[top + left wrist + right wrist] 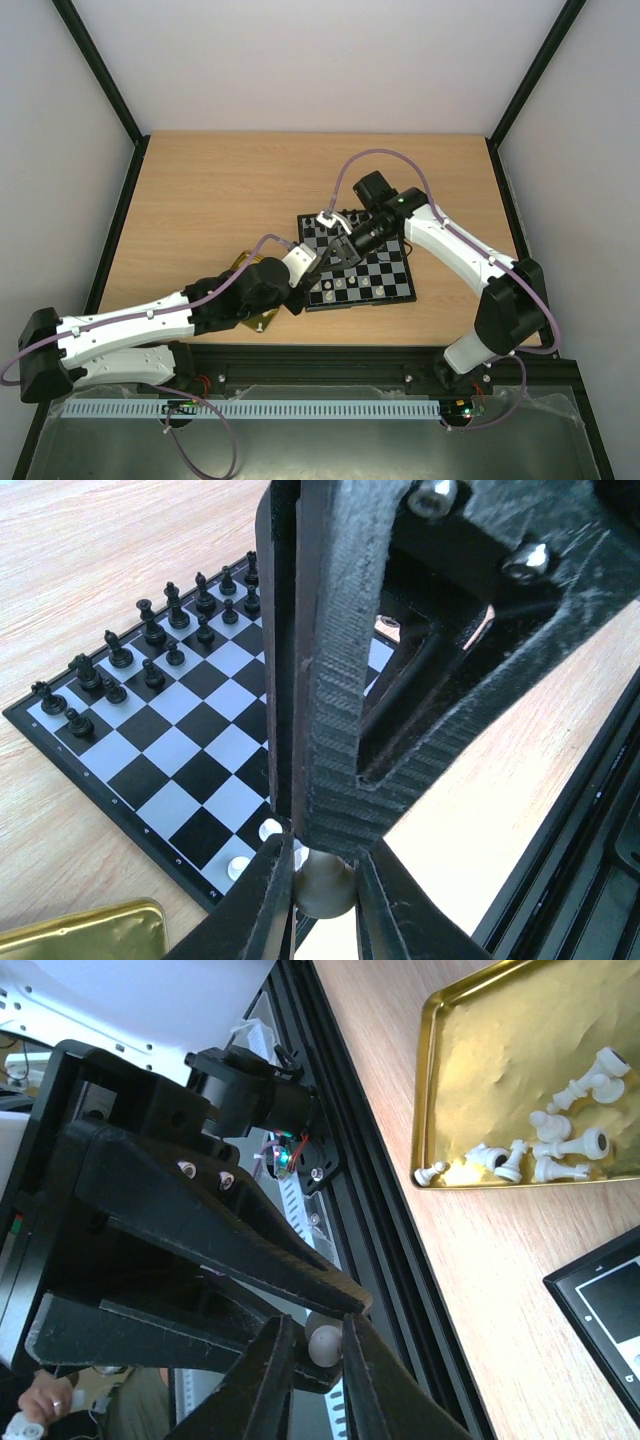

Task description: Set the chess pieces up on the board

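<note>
My two grippers meet over the near-left part of the board (385,275). The left gripper (325,880) is shut on the base of a white chess piece (325,888). From the other side, my right gripper (318,1345) brackets the round head of that same piece (325,1345); one finger touches it and a thin slit shows on the other side. The right gripper's fingers (340,680) fill the middle of the left wrist view. Several white pieces (238,868) stand on the board's near rows. Black chessmen (150,630) fill its far rows.
A gold tray (500,1050) left of the board holds several loose white chessmen (560,1145); its corner (90,935) shows beside the board. The black frame rail (400,1290) runs along the table's near edge. A corner of the board (600,1310) lies close to the tray.
</note>
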Controlling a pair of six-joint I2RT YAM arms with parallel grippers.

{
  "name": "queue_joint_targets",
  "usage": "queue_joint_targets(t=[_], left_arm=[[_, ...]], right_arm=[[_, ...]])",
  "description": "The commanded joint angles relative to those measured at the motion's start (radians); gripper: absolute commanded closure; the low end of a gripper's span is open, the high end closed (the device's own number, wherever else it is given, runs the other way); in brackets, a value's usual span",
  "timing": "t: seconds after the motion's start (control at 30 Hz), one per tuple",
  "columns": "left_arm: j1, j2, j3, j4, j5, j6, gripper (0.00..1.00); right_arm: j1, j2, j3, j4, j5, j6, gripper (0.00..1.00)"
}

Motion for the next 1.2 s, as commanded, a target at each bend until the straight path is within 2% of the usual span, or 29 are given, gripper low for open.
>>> queue_joint_targets(t=[0.0,0.17,0.2,0.43,0.57,0.77,0.9,1.0,1.17], left_arm=[[-0.009,-0.011,0.014,0.024,-0.03,0.013,0.9],[-0.009,-0.01,0.014,0.016,-0.084,-0.003,0.89],[-0.009,-0.01,0.014,0.012,-0.096,-0.006,0.87],[-0.009,-0.035,0.024,-0.051,-0.203,-0.051,0.43],[-0.007,-0.091,0.023,-0.098,-0.265,-0.09,0.3],[0.012,-0.214,0.005,-0.154,-0.375,-0.15,0.02],[0.052,-0.282,-0.013,-0.189,-0.423,-0.166,0.01],[0.122,-0.298,-0.027,-0.224,-0.44,-0.179,0.01],[0.23,-0.265,-0.034,-0.25,-0.361,-0.197,0.01]], right_arm=[[0.015,0.018,0.021,-0.05,-0.019,-0.013,0.86],[0.015,0.002,0.015,-0.047,0.023,-0.02,0.92],[0.015,-0.003,0.014,-0.041,0.041,-0.019,0.93],[0.0,-0.051,-0.026,0.011,0.214,-0.03,0.95],[-0.039,-0.082,-0.082,0.052,0.277,-0.04,0.95],[-0.101,-0.162,-0.213,0.157,0.503,-0.061,0.96],[-0.15,-0.204,-0.296,0.23,0.64,-0.079,0.98],[-0.178,-0.23,-0.353,0.279,0.725,-0.091,0.98],[-0.19,-0.243,-0.426,0.331,0.808,-0.11,0.98]])
